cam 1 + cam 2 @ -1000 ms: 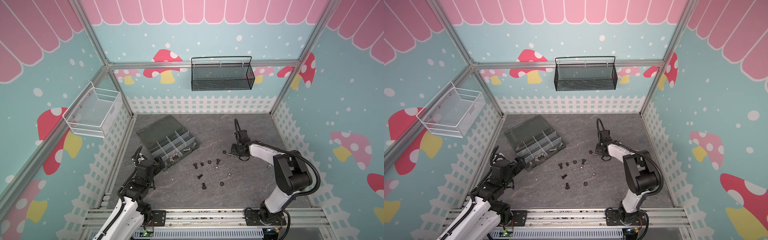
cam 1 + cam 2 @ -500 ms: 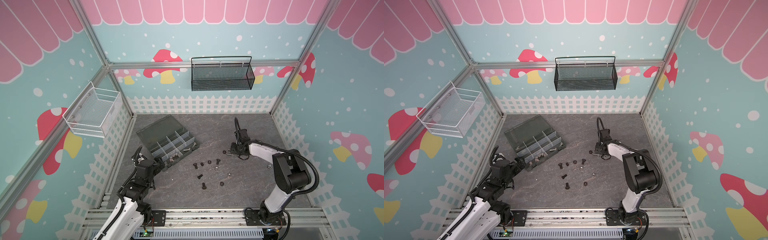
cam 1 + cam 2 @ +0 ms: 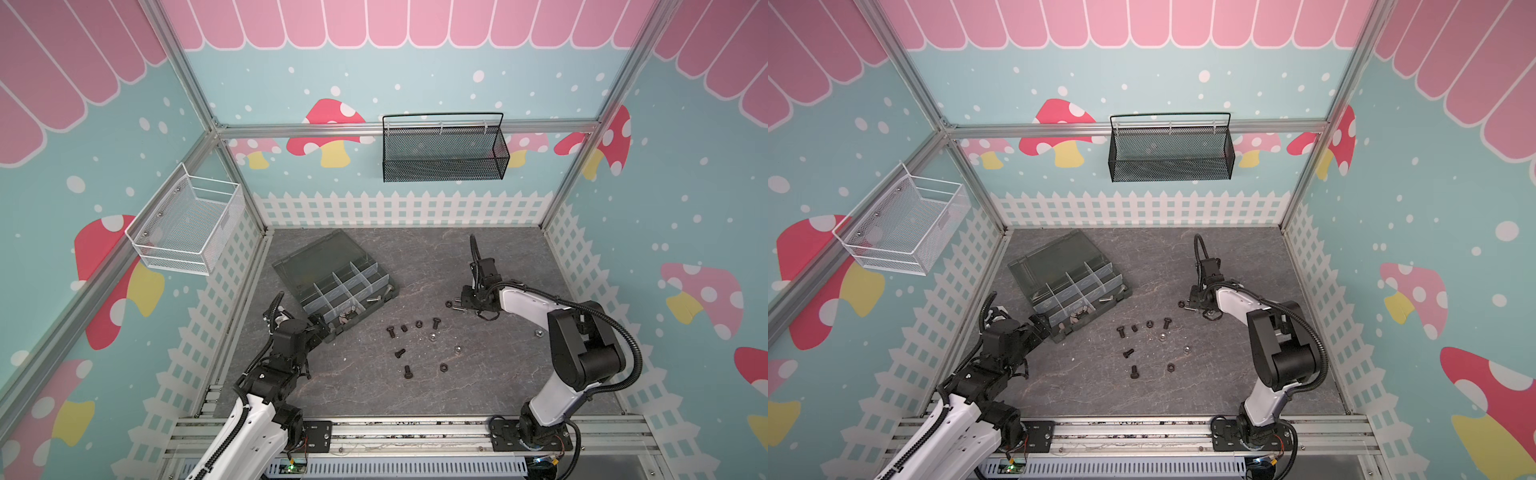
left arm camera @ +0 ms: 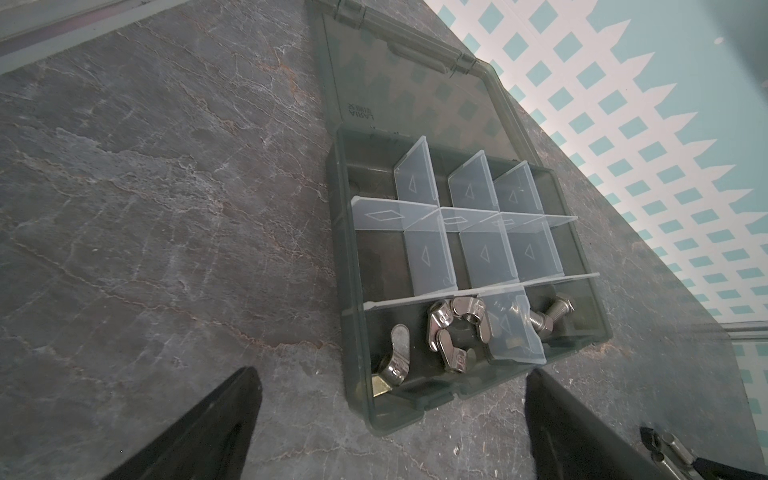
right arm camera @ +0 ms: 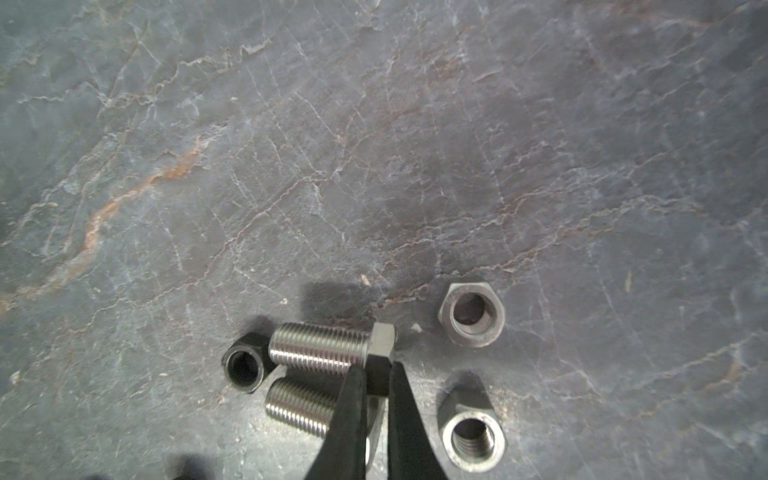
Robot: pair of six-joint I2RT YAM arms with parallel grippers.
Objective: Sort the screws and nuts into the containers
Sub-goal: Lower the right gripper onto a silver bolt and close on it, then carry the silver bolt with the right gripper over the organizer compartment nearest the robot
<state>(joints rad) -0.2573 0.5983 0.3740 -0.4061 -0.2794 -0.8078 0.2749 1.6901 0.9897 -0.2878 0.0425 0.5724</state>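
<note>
A white wire basket (image 3: 187, 224) hangs on the left wall. Below it the left gripper (image 3: 322, 328) is spread wide, its fingers (image 4: 216, 432) flanking the near corner of the organizer box (image 3: 316, 262); I cannot tell whether they touch it. The box lies open on the grey surface (image 3: 415, 257), and clear dividers (image 4: 415, 183) split it into small compartments (image 4: 374, 174). In the row nearest that gripper, one compartment holds silver wing nuts (image 4: 455, 332). The one beside it holds silver screws (image 4: 557, 309), partly blurred behind a leaning divider.

Raised lettering on the lid (image 4: 360, 111) shows mirrored and I cannot read it. The stamps on the wing nuts are too small to read.

In the middle, black screws (image 3: 399, 353) and loose nuts (image 3: 432, 336), black and silver, lie scattered on the surface. A black mesh basket (image 3: 442, 153) hangs on the back wall.

To the right, the right gripper (image 3: 459, 301) sits low over two silver bolts (image 5: 316, 347) lying side by side. Its fingers (image 5: 349, 424) are pressed nearly together and hide one bolt's head, so I cannot tell whether they pinch it. A black nut (image 5: 245, 368) touches the other bolt's tip, and two grey nuts (image 5: 471, 313) lie near.
</note>
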